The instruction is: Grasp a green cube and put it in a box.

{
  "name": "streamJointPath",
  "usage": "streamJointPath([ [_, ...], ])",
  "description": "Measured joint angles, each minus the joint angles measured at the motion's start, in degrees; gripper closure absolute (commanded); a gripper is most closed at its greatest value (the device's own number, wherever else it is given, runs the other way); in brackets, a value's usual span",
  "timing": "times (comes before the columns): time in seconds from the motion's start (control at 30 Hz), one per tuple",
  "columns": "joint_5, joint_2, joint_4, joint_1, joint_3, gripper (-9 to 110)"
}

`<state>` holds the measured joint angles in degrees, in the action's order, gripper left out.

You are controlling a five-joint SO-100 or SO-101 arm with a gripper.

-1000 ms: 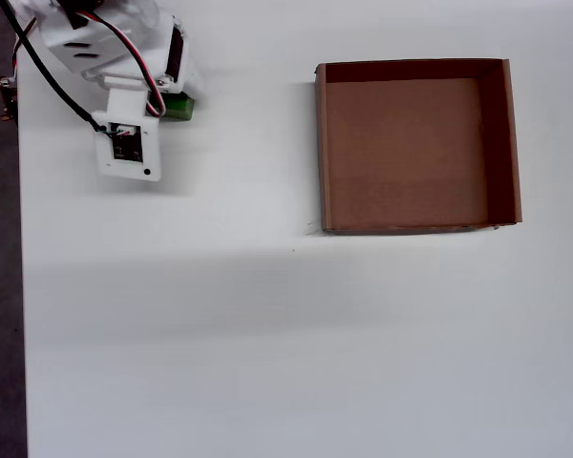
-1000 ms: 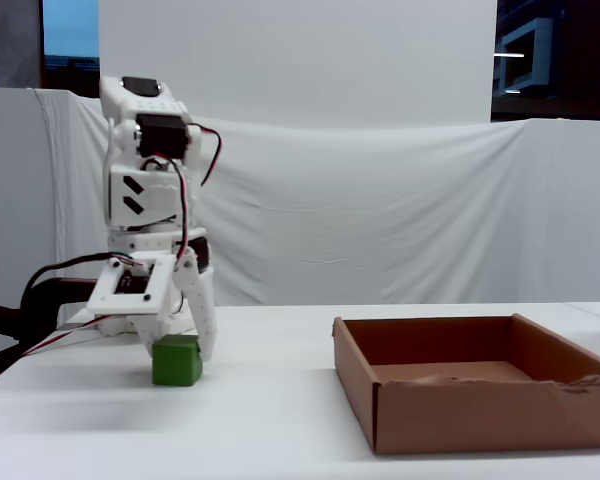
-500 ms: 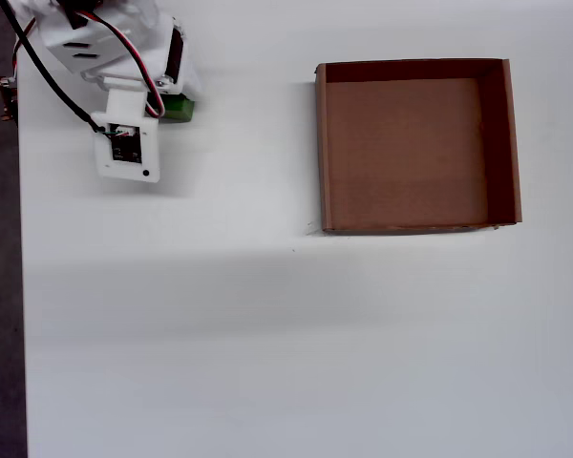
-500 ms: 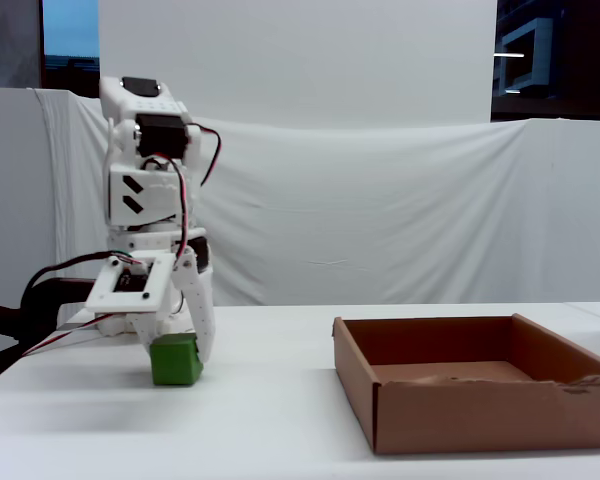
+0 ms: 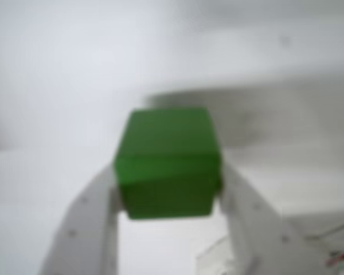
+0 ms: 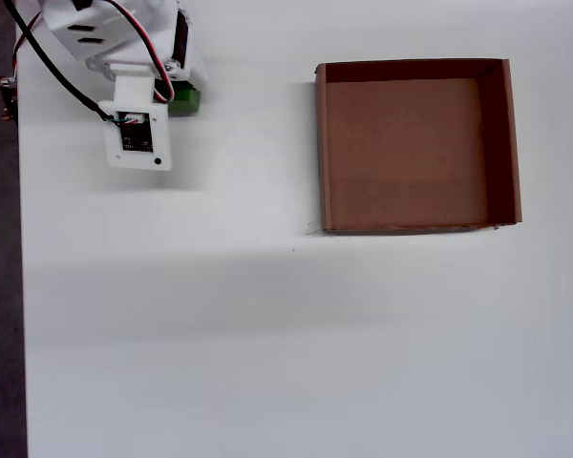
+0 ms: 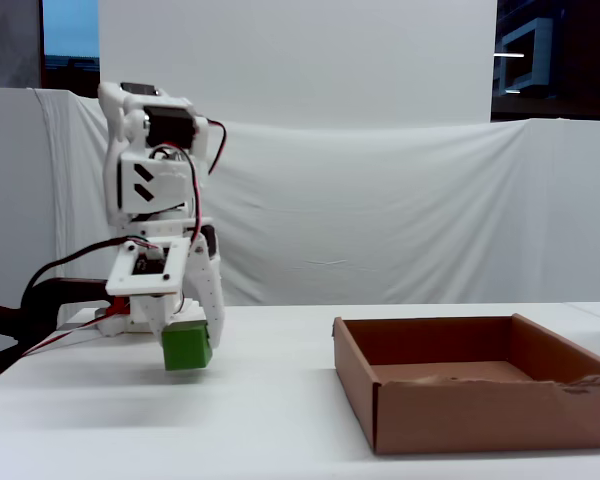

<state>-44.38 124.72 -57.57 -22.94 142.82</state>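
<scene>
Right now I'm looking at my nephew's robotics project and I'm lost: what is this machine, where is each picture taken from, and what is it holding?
It is a small white robot arm on a white table. One picture comes from a camera on the arm's wrist, one looks straight down from above, and one looks across the table from the side.

The two-fingered end effector is closed on a green cube. In the side view the cube hangs just clear of the table. From above, only a sliver of it shows beside the arm.

To the right in the overhead and side views sits an empty brown cardboard box, well apart from the arm.
</scene>
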Motion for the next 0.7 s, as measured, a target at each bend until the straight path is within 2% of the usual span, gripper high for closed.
streamJointPath([
  [0.43, 0.0, -1.6, -8.5, -12.2, -18.1, 86],
  [0.7, 0.0, -6.4, -9.2, -19.2, -26.2, 86],
])
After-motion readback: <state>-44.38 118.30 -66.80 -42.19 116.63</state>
